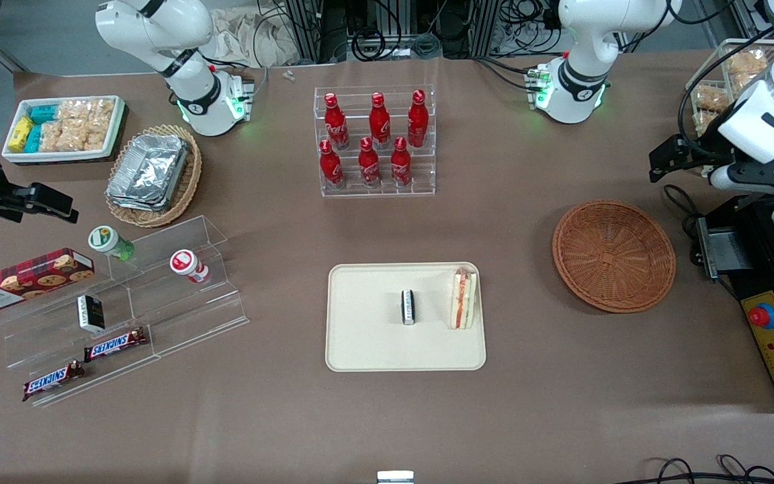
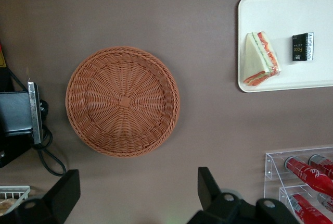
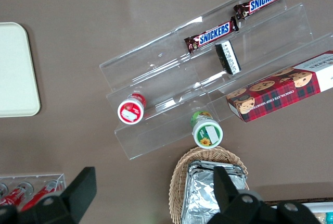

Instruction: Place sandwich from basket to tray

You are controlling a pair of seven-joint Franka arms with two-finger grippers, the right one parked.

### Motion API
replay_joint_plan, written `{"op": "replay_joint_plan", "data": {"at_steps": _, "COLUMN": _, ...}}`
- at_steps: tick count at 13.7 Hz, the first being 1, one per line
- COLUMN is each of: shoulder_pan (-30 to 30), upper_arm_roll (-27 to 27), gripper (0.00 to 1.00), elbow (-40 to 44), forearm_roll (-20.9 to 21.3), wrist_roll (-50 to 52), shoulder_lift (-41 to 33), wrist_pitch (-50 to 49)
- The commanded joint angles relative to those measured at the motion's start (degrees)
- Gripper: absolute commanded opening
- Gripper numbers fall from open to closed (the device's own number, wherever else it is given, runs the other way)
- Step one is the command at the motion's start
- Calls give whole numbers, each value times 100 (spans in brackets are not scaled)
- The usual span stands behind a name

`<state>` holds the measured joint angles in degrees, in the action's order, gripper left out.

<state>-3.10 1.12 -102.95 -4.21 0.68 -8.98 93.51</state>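
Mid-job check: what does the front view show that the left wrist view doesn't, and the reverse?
Of the two, only the front view shows the snack bin, the foil trays and the Snickers bars. Both views show the left end effector open above the table, holding nothing. Both show the sandwich lying on the tray beside a small dark packet, the empty basket and the cola bottles.

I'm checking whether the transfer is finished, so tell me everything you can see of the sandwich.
The sandwich is a small triangular wedge of white bread with orange-red and green filling along one cut edge. It rests on the cream tray, near the rim closest to the reddish-brown wicker basket, which holds nothing. A small dark packet lies beside it, apart. Nothing grips it: the gripper is open, above the table beside the basket.
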Motion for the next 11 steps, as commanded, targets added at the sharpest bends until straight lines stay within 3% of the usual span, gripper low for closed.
{"op": "replay_joint_plan", "data": {"at_steps": 1, "shoulder_pan": -94, "upper_arm_roll": 46, "gripper": 100, "elbow": 335, "forearm_roll": -62, "wrist_roll": 274, "shoulder_lift": 61, "wrist_pitch": -184}}
{"op": "replay_joint_plan", "data": {"at_steps": 6, "shoulder_pan": -130, "upper_arm_roll": 134, "gripper": 100, "elbow": 1759, "forearm_roll": -28, "wrist_roll": 249, "shoulder_lift": 887, "wrist_pitch": -983}}
{"op": "replay_joint_plan", "data": {"at_steps": 11, "shoulder_pan": -130, "upper_arm_roll": 388, "gripper": 100, "elbow": 2034, "forearm_roll": 218, "wrist_roll": 293, "shoulder_lift": 1161, "wrist_pitch": -1002}}
